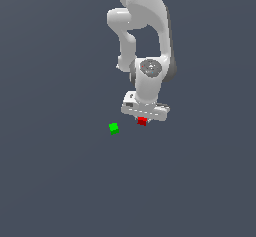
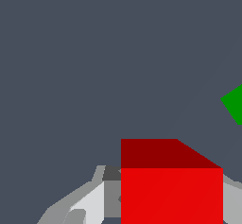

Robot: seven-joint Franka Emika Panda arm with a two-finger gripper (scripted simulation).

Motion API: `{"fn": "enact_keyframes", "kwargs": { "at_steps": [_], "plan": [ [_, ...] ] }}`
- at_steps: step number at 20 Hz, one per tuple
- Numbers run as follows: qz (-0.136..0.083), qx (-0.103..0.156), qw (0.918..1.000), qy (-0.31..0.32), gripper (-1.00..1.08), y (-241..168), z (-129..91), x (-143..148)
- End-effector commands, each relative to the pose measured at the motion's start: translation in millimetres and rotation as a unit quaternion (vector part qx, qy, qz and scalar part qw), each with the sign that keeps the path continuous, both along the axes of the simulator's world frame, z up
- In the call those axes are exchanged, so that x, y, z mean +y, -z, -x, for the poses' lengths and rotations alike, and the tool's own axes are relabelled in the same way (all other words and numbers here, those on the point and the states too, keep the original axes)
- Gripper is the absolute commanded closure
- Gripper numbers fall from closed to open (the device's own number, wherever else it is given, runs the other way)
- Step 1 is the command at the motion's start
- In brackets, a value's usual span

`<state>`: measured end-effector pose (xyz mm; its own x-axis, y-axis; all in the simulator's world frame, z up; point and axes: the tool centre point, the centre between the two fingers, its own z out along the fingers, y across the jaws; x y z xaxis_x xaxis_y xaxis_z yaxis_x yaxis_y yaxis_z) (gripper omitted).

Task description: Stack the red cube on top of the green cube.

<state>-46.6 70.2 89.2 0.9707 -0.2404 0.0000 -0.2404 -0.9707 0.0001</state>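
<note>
Tool (image 1: pixel 143 117) sits near the middle of the exterior view, squeezed on the red cube (image 1: pixel 142 121); the green cube (image 1: pixel 113 128) lies just beside, toward the left. Wrist view: red cube (image 2: pixel 171 194) fills the lower right, green cube (image 2: pixel 235 104) at the right edge. It looks light and hard; hold its flat sides.

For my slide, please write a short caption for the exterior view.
The gripper is low over the red cube, with the green cube apart at the exterior view's left.
</note>
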Motion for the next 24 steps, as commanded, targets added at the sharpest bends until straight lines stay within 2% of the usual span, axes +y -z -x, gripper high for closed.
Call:
{"fn": "enact_keyframes", "kwargs": {
  "at_steps": [1, 5, 10, 15, 19, 20, 24],
  "plan": [
    [0.000, 0.000, 1.0000, 0.000, 1.08, 6.0, -1.4, -32.6],
    [0.000, 0.000, 1.0000, 0.000, 1.08, 14.3, -4.3, -76.2],
    [0.000, 0.000, 1.0000, 0.000, 1.08, 21.8, -7.8, -115.7],
    [0.000, 0.000, 1.0000, 0.000, 1.08, 26.1, -10.7, -138.1],
    [0.000, 0.000, 1.0000, 0.000, 1.08, 27.4, -12.2, -143.1],
    [0.000, 0.000, 1.0000, 0.000, -0.92, 27.4, -12.2, -143.1],
    [0.000, 0.000, 1.0000, 0.000, -0.92, 27.4, -12.2, -143.1]
  ]
}}
